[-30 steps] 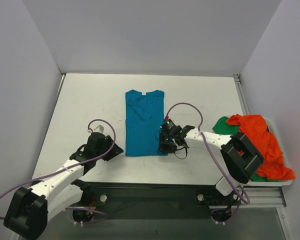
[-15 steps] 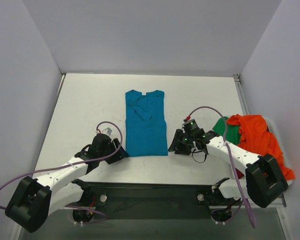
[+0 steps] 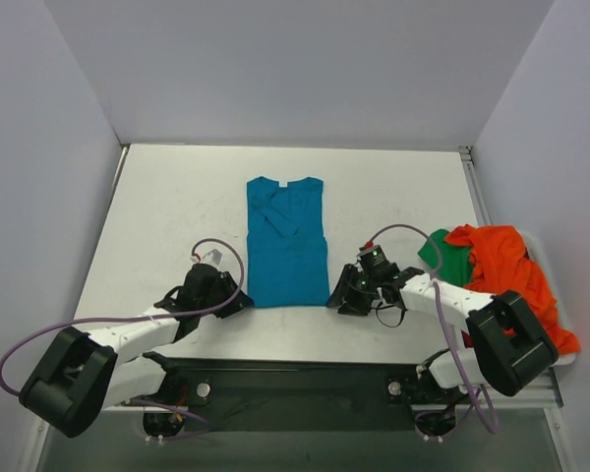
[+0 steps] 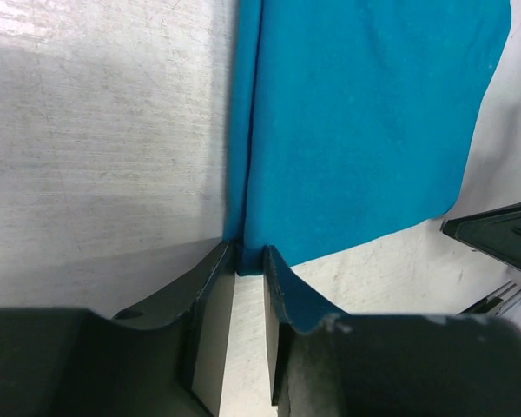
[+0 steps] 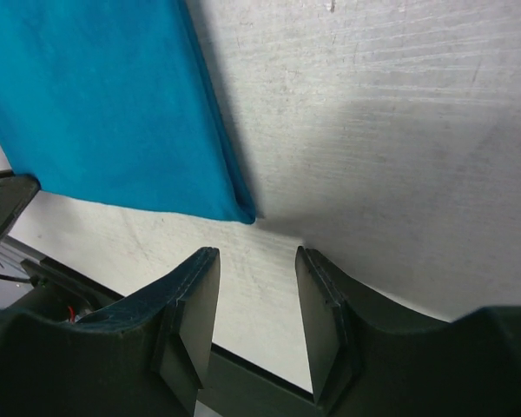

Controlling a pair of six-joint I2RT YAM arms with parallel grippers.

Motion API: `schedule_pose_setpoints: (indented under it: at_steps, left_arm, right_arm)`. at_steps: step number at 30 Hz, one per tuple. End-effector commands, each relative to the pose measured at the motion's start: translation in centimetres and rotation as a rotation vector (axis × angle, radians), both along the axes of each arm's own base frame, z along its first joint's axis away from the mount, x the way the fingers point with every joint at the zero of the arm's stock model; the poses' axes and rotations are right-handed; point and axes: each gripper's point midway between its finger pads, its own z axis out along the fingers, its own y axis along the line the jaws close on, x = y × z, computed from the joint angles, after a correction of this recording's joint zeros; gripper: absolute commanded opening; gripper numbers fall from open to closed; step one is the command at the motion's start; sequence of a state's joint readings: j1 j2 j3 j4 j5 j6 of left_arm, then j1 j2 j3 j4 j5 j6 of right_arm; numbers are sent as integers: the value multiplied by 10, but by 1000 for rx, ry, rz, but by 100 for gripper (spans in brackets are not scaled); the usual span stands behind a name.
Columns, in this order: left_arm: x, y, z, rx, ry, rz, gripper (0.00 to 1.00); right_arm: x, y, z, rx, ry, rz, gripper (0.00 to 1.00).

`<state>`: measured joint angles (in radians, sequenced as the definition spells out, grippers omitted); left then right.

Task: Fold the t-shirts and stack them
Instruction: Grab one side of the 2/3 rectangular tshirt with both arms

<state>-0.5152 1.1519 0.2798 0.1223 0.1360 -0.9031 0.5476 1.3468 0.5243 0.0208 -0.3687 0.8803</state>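
The teal-blue t-shirt [image 3: 286, 243] lies folded into a long strip in the middle of the table. My left gripper [image 3: 238, 298] is at its near-left corner. In the left wrist view the jaws [image 4: 248, 261] stand narrow, with that corner of the teal shirt [image 4: 365, 122] between the tips. My right gripper [image 3: 336, 295] is low at the near-right corner. In the right wrist view it [image 5: 256, 261] is open and empty, and the corner of the shirt [image 5: 113, 104] lies just ahead of the tips. The orange-red t-shirt [image 3: 511, 280] and a green t-shirt [image 3: 436, 249] lie crumpled at the right.
The crumpled shirts rest on a white tray [image 3: 560, 360] at the table's right edge. White walls close in the left, back and right sides. The table's near edge and a dark rail [image 3: 295, 379] run just behind both grippers.
My right gripper left the shirt's right edge and moved out to the right, just off the near-right corner. My left gripper slid right to the near-left corner.
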Motion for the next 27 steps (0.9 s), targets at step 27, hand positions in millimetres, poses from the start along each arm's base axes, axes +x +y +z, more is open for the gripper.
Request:
schedule_pose_setpoints:
  at_steps: [27]
  left_arm:
    - [-37, 5, -16, 18, 72, -58, 0]
  right_arm:
    - [-15, -10, -46, -69, 4, -71, 11]
